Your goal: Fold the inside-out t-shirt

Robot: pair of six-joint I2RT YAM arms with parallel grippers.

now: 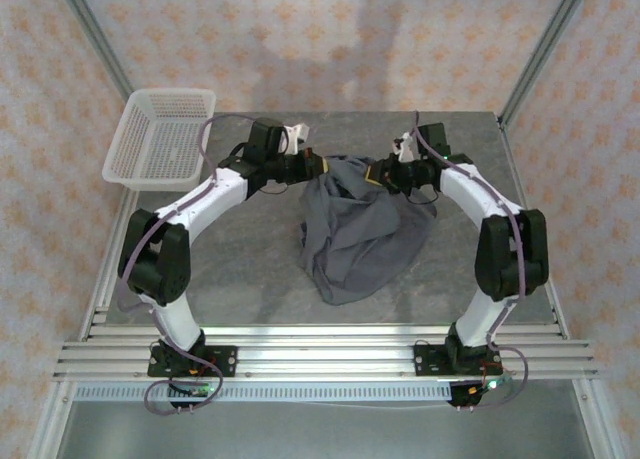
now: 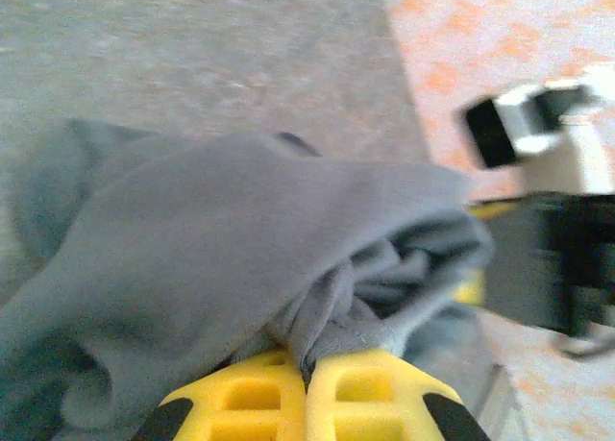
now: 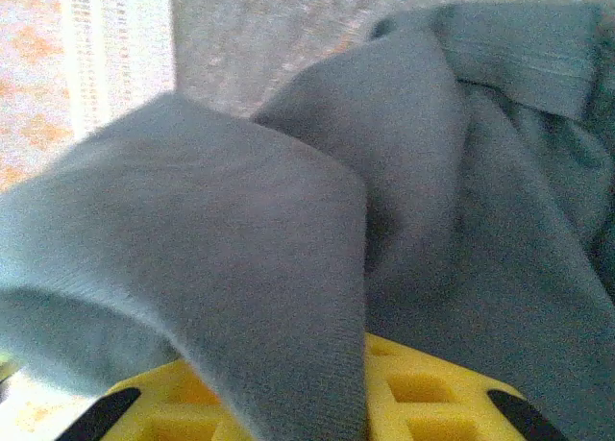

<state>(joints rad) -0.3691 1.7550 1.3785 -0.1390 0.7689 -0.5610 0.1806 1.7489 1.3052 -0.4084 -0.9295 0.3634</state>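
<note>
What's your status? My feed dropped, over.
Left gripper shut on t-shirt. Right gripper partly open on t-shirt. Bunched between them, lower part on table. Basket far left, nothing in the way.

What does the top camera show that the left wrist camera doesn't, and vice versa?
The top view adds the white mesh basket at the table's far left corner and the t-shirt's full outline. The left wrist view adds a close-up of the left gripper shut on bunched cloth. Both share the t-shirt and the grey table.
</note>
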